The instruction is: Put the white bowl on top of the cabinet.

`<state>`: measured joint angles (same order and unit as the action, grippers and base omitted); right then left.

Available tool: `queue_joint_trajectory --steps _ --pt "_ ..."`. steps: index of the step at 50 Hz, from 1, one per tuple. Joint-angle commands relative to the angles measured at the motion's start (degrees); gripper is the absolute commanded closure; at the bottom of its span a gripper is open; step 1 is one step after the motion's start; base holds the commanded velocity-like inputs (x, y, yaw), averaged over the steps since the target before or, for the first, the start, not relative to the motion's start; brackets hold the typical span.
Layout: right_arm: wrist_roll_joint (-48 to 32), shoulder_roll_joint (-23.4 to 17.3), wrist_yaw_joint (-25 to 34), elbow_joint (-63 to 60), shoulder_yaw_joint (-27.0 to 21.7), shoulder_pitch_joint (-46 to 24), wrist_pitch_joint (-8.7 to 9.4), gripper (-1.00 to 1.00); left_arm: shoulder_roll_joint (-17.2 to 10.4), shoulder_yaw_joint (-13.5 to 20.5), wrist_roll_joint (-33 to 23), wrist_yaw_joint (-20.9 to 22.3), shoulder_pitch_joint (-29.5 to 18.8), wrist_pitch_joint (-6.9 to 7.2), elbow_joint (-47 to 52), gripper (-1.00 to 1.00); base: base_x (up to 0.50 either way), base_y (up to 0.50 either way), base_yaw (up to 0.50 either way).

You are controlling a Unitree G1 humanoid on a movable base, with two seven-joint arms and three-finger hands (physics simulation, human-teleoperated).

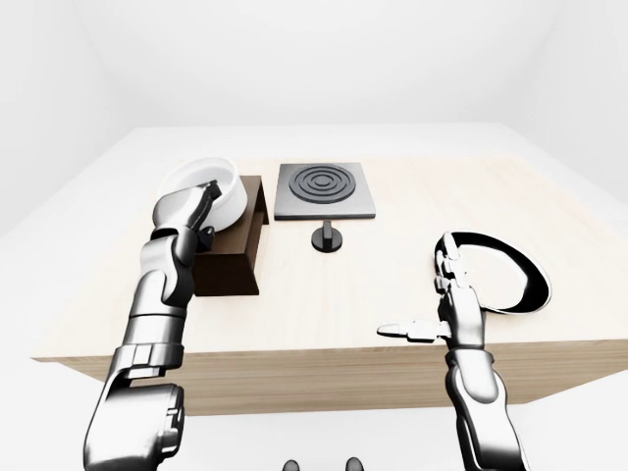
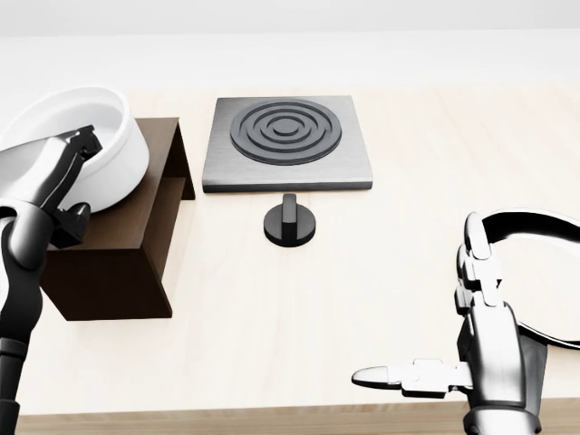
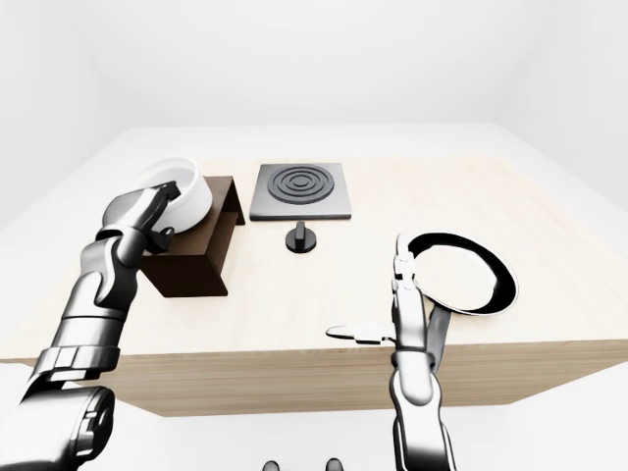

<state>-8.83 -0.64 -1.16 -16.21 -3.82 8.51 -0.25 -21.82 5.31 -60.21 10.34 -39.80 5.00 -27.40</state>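
The tabletop (image 2: pixel 381 245) carries everything, a pale wooden slab with its near edge just under my arms. On its left side stands the cabinet (image 2: pixel 122 245), a dark brown box, and the white bowl (image 2: pixel 109 149) sits on the far left part of its top, overhanging the left edge a little, which is why I judge the placing nearly done but not quite settled. Farther along the tabletop, right of the cabinet, lies the grey stove plate (image 2: pixel 288 143) with its black rings, and its black knob (image 2: pixel 290 220) stands just nearer. A black-rimmed plate (image 1: pixel 496 275) lies at the near right, partly behind my right arm.

My left robot hand (image 2: pixel 63 177) is at the bowl's near rim, one finger over the lip and another below it on the outside (a pinch on the wall, as far as I can tell), steadying the bowl. My right robot hand (image 2: pixel 453 326) hovers idle over the near right tabletop, fingers spread and holding nothing, kept clear of the work.
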Motion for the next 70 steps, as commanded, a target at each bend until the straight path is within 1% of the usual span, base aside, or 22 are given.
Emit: queue_joint_trajectory --steps 1,13,18,19,20,21,44,51,55,58,59,61,62,63,64,65,66,67,69,70 --pt "-0.17 -0.02 -0.16 0.63 0.15 -0.1 -0.45 -1.0 0.64 -0.02 -1.99 -5.37 -0.65 0.0 -2.36 1.0 0.01 0.0 0.0" --pt "-0.26 -0.05 -0.29 1.17 0.25 -0.37 -0.68 -1.0 0.64 -0.36 1.06 -9.77 -2.16 0.0 -8.57 1.0 0.01 0.0 -0.01" --pt "-0.37 -0.04 -0.34 1.13 0.37 -0.31 -0.67 -1.0 0.72 -0.84 1.31 -10.0 -2.37 0.0 -8.9 1.0 0.0 0.0 -0.01" --pt "-0.38 -0.06 -0.34 1.17 0.37 -0.38 -0.62 -1.0 0.84 -1.06 1.32 -9.66 -2.44 0.0 -8.39 0.93 0.01 0.0 -0.01" --pt "-0.38 -0.06 -0.34 1.11 0.36 -0.37 -0.58 -1.0 0.86 -1.09 1.25 -9.71 -2.36 0.0 -8.1 -0.4 0.0 0.0 -0.01" --pt "-0.33 -0.06 -0.31 1.02 0.34 -0.35 -0.51 -1.0 0.92 -1.01 1.47 -9.5 -2.38 0.0 -8.02 -1.0 0.0 0.0 0.0" --pt "-0.43 -0.02 -0.31 0.96 0.47 -0.13 -0.61 -1.0 1.05 -1.06 -0.06 -8.5 -1.97 0.0 -6.33 -1.0 0.0 0.0 0.0" --pt "-0.43 -0.03 -0.3 0.86 0.48 -0.09 -0.57 -1.0 1.18 -0.8 0.3 -8.52 -1.74 0.0 -5.91 -1.0 0.0 0.0 0.0" --pt "-0.46 -0.05 -0.41 1.31 0.43 -0.4 -0.63 -1.0 1.85 -0.9 0.75 -7.28 0.23 0.0 -2.78 -1.0 0.0 0.0 0.0" --pt "-0.65 -0.03 -0.57 1.7 0.61 -0.52 -0.77 -1.0 2.29 -1.08 -0.43 -4.98 2.53 0.0 2.09 -1.0 0.0 0.0 0.0" --pt "-0.73 -0.03 -0.64 1.82 0.66 -0.55 -0.83 -1.0 2.78 -0.85 0.32 -2.66 4.14 0.0 5.55 -1.0 0.0 0.0 0.0" --pt "-0.76 -0.06 -0.67 1.87 0.68 -0.57 -0.85 -1.0 3.11 -0.81 -1.49 -1.7 5.76 0.0 8.61 -1.0 0.0 0.0 0.0" --pt "-0.81 -0.06 -0.73 1.95 0.7 -0.6 -0.9 -1.0 3.51 -0.47 -1.1 -0.45 7.09 0.0 11.15 -1.0 0.0 0.0 0.0" --pt "-0.85 -0.06 -0.81 2.16 0.7 -0.7 -0.95 -1.0 4.35 -0.39 0.11 2.53 9.08 0.0 15.3 -1.0 0.0 0.0 0.0" --pt "-0.91 -0.04 -0.87 2.22 0.77 -0.71 -1.0 -1.0 4.96 -0.4 0.04 4.51 10.8 0.0 18.84 -1.0 0.0 0.0 0.0" --pt "-0.94 -0.05 -0.9 2.27 0.81 -0.72 -1.03 -1.0 5.42 -0.05 0.1 5.55 11.82 0.0 21.13 -1.0 0.0 0.0 0.0" --pt "-0.96 -0.07 -0.9 2.24 0.81 -0.68 -1.05 -1.0 6.38 0.14 1.08 7.85 13.64 0.0 25.62 -1.0 -0.01 0.0 0.0" --pt "-0.9 -0.09 -0.87 2.15 0.77 -0.67 -1.01 -1.0 6.78 0.08 0.71 8.74 14.55 0.0 27.41 -1.0 0.0 0.0 0.0" --pt "-0.75 -0.11 -0.83 1.92 0.63 -0.76 -0.77 -1.0 8.12 0.16 1.75 11.75 16.53 0.0 32.15 -1.0 -0.01 0.0 0.0" --pt "-0.66 -0.12 -0.85 1.94 0.5 -0.95 -0.52 -1.0 9.1 -0.42 1.99 13.84 18.48 0.0 36.07 -1.0 0.0 0.0 0.0"
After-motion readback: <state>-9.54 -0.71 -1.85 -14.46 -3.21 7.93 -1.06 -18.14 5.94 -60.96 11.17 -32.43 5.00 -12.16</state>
